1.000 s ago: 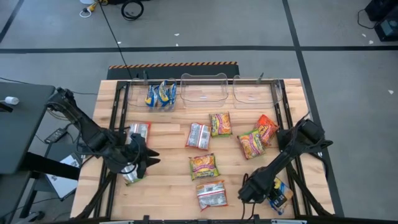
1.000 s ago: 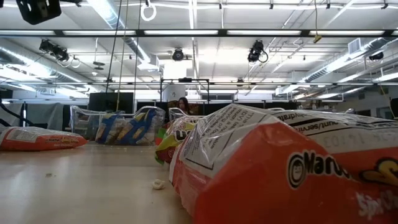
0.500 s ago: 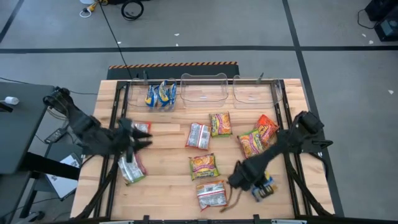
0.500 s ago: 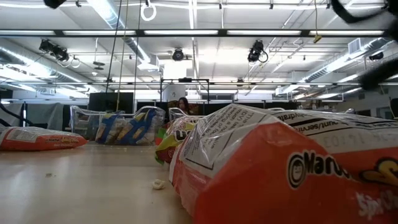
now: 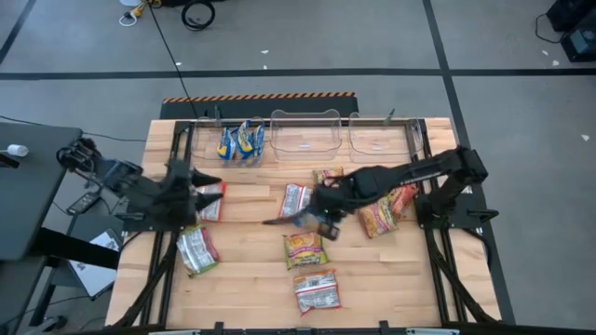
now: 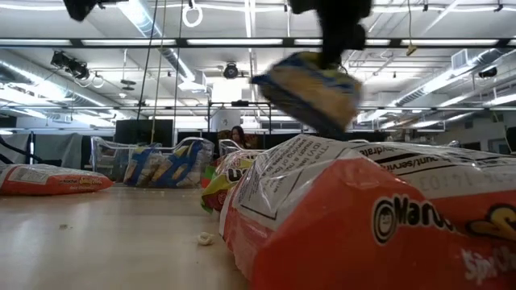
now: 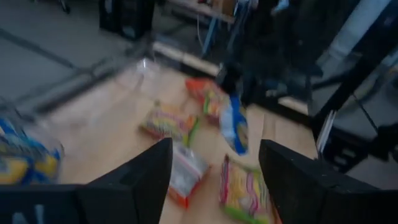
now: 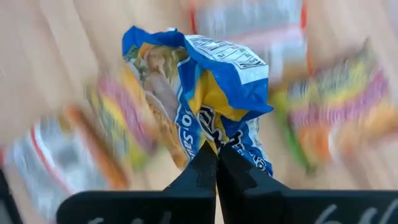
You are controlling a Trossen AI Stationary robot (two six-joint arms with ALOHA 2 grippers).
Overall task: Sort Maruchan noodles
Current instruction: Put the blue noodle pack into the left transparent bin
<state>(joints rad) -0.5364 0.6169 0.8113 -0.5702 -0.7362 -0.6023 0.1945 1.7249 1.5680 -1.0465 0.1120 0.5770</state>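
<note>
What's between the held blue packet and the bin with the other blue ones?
A silver-and-red packet, lying on the table. The right gripper carries the blue packet above the table, over the loose packets. The bin at the far left corner is open on top; the left gripper sits nearer the left edge.

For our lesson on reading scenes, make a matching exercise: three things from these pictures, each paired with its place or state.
Things:
1. crinkly blue-yellow plastic noodle packet
2. left hand
3. clear plastic bin in the middle

States:
A. empty
B. open, holding nothing
C. pinched in the shut right hand, off the table

Pairs: 1-C, 2-B, 3-A
</note>
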